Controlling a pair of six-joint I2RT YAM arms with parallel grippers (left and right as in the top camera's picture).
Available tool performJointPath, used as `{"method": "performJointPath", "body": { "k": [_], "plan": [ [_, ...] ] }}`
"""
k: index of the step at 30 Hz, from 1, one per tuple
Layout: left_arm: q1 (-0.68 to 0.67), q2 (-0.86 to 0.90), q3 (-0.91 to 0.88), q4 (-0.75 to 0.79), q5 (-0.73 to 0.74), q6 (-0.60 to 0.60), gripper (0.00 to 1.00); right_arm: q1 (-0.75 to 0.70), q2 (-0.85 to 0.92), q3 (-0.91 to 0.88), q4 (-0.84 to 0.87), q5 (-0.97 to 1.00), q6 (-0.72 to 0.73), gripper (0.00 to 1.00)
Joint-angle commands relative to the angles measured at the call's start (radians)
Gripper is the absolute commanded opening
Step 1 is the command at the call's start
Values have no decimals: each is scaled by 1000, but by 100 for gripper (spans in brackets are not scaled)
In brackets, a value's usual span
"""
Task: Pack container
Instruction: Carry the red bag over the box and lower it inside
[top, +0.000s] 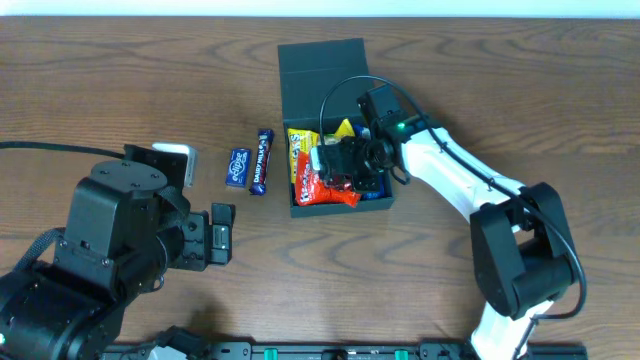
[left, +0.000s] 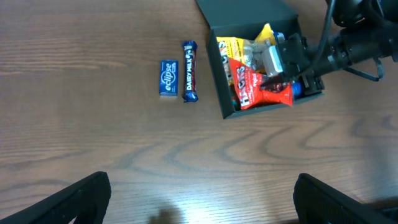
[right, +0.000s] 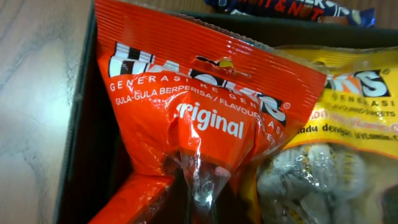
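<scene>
Occluded and cropped regions, overhead and right wrist views.
From overhead the right gripper (top: 348, 160) hides the inner right half of the container (top: 320, 65), and its jaw state cannot be read. At the right wrist, the red packet (right: 199, 118) runs off the bottom edge, the yellow packet (right: 354, 106) off the right, and the blue bar (right: 298, 7) off the top.

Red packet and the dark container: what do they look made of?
Red packet: thin plastic film with a glossy finish. It shows bright glare streaks, sharp crinkles and a ribbed sealed top edge. Container: probably cardboard or stiff board, matte dark teal. Its flat lid and walls show no highlights, though moulded plastic cannot be ruled out.
</scene>
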Motion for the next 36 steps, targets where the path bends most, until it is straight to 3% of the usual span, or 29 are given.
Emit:
{"method": "performJointPath", "body": {
  "k": [1, 6, 9, 13, 17, 18, 19, 20, 22, 36],
  "plan": [
    [2, -1, 8, -2, -5, 11, 95, 8, 57, -13, -6, 101, -34, 1],
    [2, -1, 8, -2, -5, 11, 95, 8, 29, -12, 5, 101, 11, 4],
    [2, -1, 8, 4, -5, 27, 95, 9, -25, -11, 12, 100, 88, 25],
    [2, -1, 8, 9, -8, 32, 95, 9, -157, -11, 16, 81, 182, 41],
    [2, -1, 8, 9, -8, 32, 95, 9, -305, -11, 16, 77, 301, 65],
    [2, -1, 8, 9, -8, 32, 95, 9, -333, -11, 16, 69, 339, 57],
    [2, -1, 8, 9, -8, 32, 95, 9, -353, -11, 15, 54, 372, 38],
    [2, -1, 8, 11, -8, 32, 95, 9, -366, -11, 14, 29, 420, 2],
    [2, -1, 8, 16, -8, 32, 95, 10, -356, -12, -4, 5, 483, 1],
    [2, -1, 8, 19, -8, 32, 95, 9, -122, -16, 22, -42, 482, 2]
  ]
}}
